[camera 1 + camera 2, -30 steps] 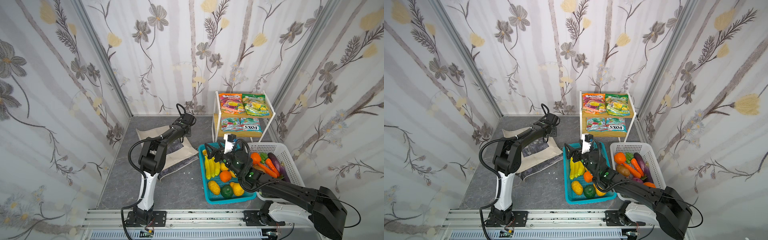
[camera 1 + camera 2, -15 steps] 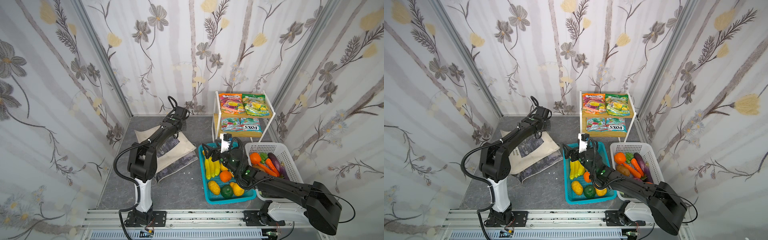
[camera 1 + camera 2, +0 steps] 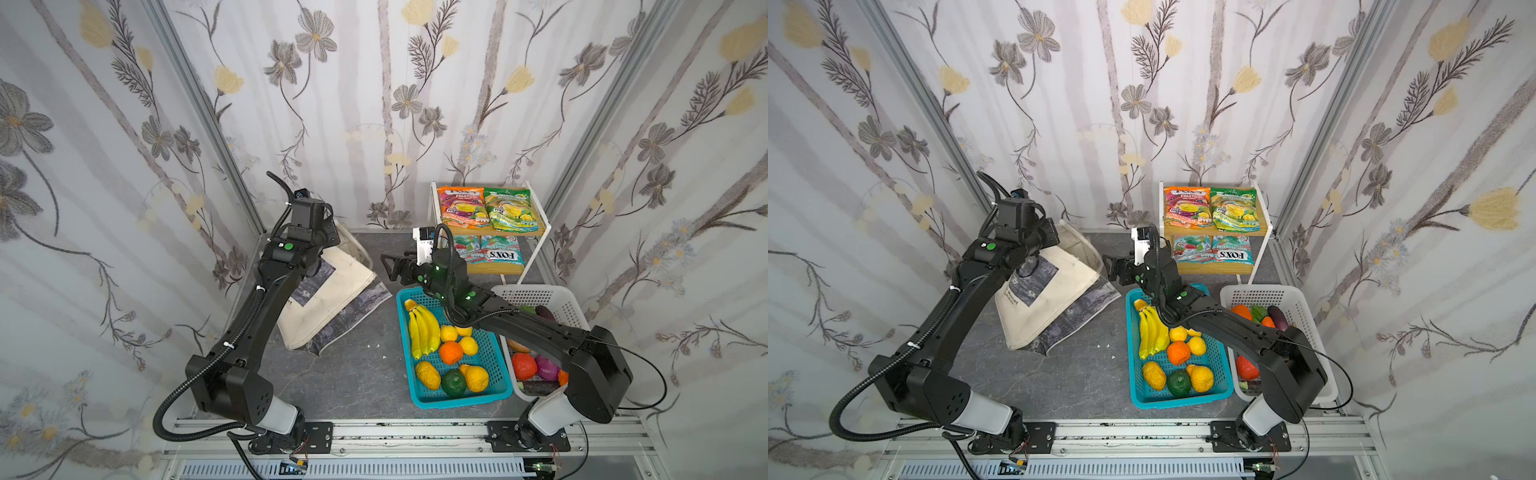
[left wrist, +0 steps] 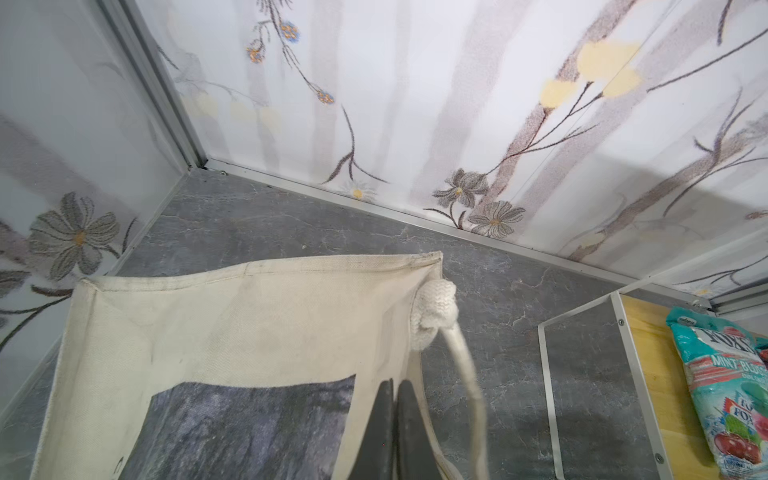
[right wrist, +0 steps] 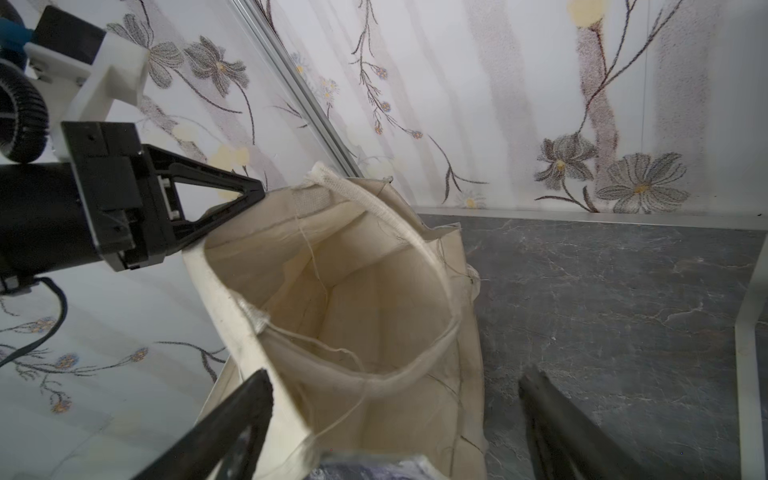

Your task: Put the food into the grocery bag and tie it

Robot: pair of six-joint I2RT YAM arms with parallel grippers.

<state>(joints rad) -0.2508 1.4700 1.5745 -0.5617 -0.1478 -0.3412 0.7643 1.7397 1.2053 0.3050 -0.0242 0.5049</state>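
Both top views: mounted high over front rail (image 3: 395,432), tilted down toward back wall (image 3: 374,104), far off, whole cell framed, near-identical overlap. Left wrist: close above cream tote (image 4: 249,316) rim, facing back wall. Right wrist: close, looking into tote mouth; shared with left wrist: tote, grey floor (image 5: 602,311).

The left arm (image 3: 266,299) and right arm (image 3: 536,328) are boxy matte black, each with a pale grey base collar (image 3: 282,415) on a bolted metal rail (image 3: 395,432), ribbed black hoses (image 3: 166,407), white zip ties (image 3: 226,344), green dots (image 3: 286,246), and the left hand (image 5: 257,194) has hollow triangular fingers.
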